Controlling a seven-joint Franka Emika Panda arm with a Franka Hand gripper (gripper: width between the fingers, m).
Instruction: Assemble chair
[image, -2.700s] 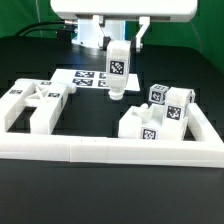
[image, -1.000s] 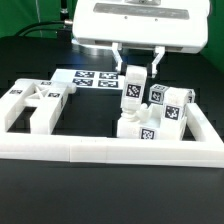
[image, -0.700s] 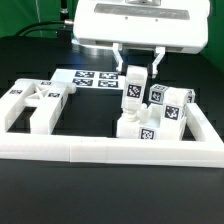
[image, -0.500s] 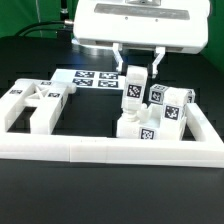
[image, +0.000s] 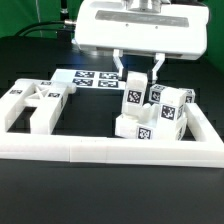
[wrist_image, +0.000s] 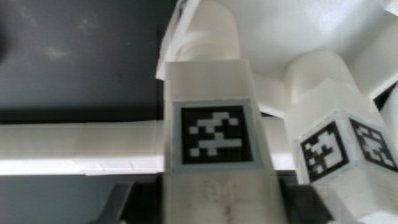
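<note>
My gripper (image: 137, 68) hangs above the right-hand chair parts, shut on an upright white bar (image: 133, 97) with a square tag on its face. The bar's lower end reaches down among a cluster of white tagged blocks (image: 160, 120); I cannot tell whether it touches them. In the wrist view the held bar (wrist_image: 217, 120) runs straight out from the gripper (wrist_image: 217, 196), with a second tagged chair part (wrist_image: 334, 140) close beside it. More white chair parts (image: 30, 105) lie at the exterior view's left.
The long white L-shaped border rail (image: 100, 150) runs along the front and up the right side, enclosing the block cluster. The marker board (image: 85, 78) lies flat on the black table behind the gripper. The rail (wrist_image: 80, 158) also shows in the wrist view.
The gripper has carried the bar a little lower onto the right-hand cluster. The cluster's blocks look slightly shifted. The jaws' grip is unchanged.
</note>
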